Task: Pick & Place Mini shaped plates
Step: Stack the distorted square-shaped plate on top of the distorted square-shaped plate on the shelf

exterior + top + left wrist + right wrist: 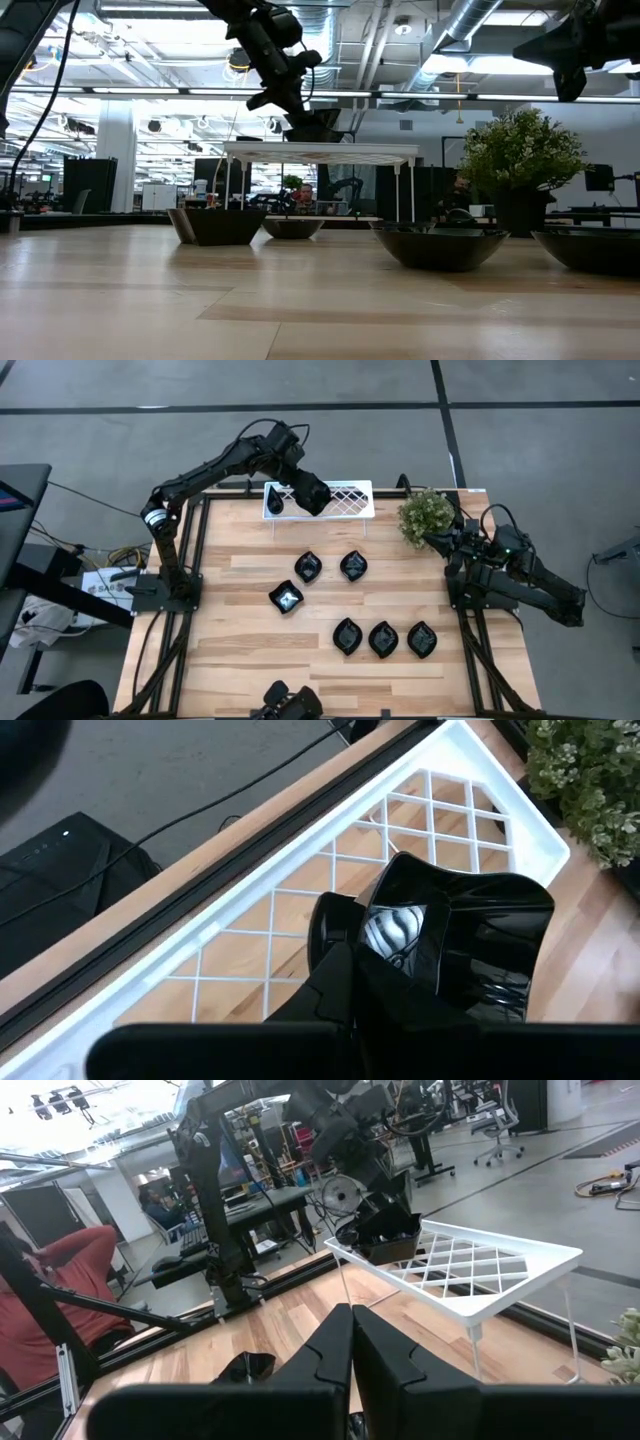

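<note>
Left wrist view shows the left gripper [400, 960] jaws pinching a black plate [480, 935] just above the white lattice tray [300, 905]; right gripper [350, 1350] waits, jaws pressed together.

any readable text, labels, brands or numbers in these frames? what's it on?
"SAF": partial dark letters on the white box on the floor left of the table, high view; the rest is cut off or too small to read.
Nothing else: no readable marks on the left gripper, plates, tray or plant.

We see two matte black jointed arms, a silver ring on the left arm [152, 517], thin black cables looping off both.
</note>
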`<act>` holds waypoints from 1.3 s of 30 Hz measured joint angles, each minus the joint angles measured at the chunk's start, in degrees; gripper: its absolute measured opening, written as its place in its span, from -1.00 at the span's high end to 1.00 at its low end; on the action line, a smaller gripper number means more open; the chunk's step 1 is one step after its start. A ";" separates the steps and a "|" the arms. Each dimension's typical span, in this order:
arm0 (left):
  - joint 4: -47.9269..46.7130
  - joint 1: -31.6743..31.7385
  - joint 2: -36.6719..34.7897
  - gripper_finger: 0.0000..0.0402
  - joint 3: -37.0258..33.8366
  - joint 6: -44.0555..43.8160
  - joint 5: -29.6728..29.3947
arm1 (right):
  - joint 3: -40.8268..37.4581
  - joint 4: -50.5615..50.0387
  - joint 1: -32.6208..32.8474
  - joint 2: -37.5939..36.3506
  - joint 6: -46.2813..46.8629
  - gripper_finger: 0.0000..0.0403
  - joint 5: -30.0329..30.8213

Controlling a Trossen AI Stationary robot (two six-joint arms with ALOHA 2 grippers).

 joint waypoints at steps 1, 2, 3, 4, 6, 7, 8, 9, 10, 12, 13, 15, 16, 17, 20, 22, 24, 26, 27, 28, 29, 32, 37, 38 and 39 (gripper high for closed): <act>0.00 0.00 0.00 0.98 0.00 -0.02 -0.02 | 0.00 0.00 0.00 -0.02 0.00 0.97 0.00; -0.02 0.00 0.00 0.98 0.00 -0.08 0.00 | 0.00 0.00 0.00 0.00 0.00 0.97 0.00; -0.02 0.00 0.00 0.98 0.00 -0.52 0.00 | 0.00 0.00 0.00 0.00 0.00 0.97 0.00; -0.02 0.00 0.00 0.98 0.00 -1.14 0.00 | 0.00 0.00 0.00 0.00 0.00 0.97 0.00; -0.17 0.00 0.00 0.98 0.00 -1.52 0.00 | 0.00 -0.01 0.00 0.00 0.00 0.97 0.00; -0.22 0.00 0.00 0.98 0.00 -1.54 0.00 | 0.00 0.00 0.00 0.00 0.00 0.97 0.00; -0.22 -0.01 0.00 0.98 0.00 -1.55 -0.02 | 0.00 0.00 0.00 -0.02 0.00 0.97 0.00; -0.22 -0.11 0.00 0.98 0.00 -1.58 -0.01 | 0.00 0.00 0.00 0.00 0.00 0.97 0.00; -0.26 -0.15 0.00 0.98 0.00 -1.90 -0.03 | 0.00 0.00 0.00 0.00 0.00 0.97 0.00; -0.44 -0.17 0.00 0.98 0.00 -2.36 -0.02 | 0.00 0.00 0.00 0.00 0.00 0.97 0.00; -0.44 -0.17 0.00 0.98 0.00 -2.38 -0.02 | 0.00 -0.02 0.00 0.00 0.00 0.97 0.00; -0.46 -0.17 0.00 0.97 0.00 -2.40 -0.02 | 0.00 0.00 0.00 0.00 0.00 0.97 0.00; -0.46 -0.17 0.00 0.96 0.00 -2.40 -0.02 | 0.00 0.00 0.00 0.00 -0.02 0.97 0.00; -0.46 -0.17 0.00 0.96 0.00 -2.40 -0.02 | 0.00 0.00 0.00 0.00 -0.02 0.97 0.00; -0.46 -0.17 0.00 0.94 0.00 -2.40 -0.02 | 0.00 -0.01 0.00 -0.01 -0.02 0.97 0.02; -0.46 -0.17 0.00 0.94 0.00 -2.40 -0.03 | 0.00 -0.02 0.00 0.00 -0.02 0.97 0.02; -0.44 -0.28 0.00 0.94 0.00 -2.40 -0.04 | 0.00 0.00 0.00 0.00 -0.02 0.97 0.02; -0.44 -0.33 0.00 0.94 0.00 -2.40 -0.02 | 0.00 -0.01 0.00 0.00 -0.02 0.97 0.04; -0.42 -0.35 0.00 0.93 0.00 -2.40 -0.03 | 0.00 -0.01 0.00 0.00 -0.02 0.97 0.04; -0.38 -0.48 0.00 0.93 0.00 -2.40 -0.04 | 0.00 -0.02 0.00 0.00 -0.02 0.97 0.04; -0.31 -0.58 0.00 0.93 0.00 -2.40 -0.05 | 0.00 -0.02 0.00 0.00 -0.02 0.97 0.04; 0.31 -0.66 0.00 0.91 0.00 -2.41 -0.07 | 0.00 0.00 0.00 0.00 -0.02 0.97 0.04; 0.80 -0.66 0.00 0.83 0.00 -2.44 -0.08 | 0.00 -0.01 0.00 0.00 -0.03 0.97 0.07; 0.85 -0.66 0.00 0.81 0.00 -2.46 -0.09 | 0.00 -0.01 0.00 0.00 -0.03 0.97 0.07; 0.90 -0.66 0.00 0.79 0.00 -2.47 -0.09 | 0.00 -0.02 0.00 -0.02 -0.04 0.97 0.07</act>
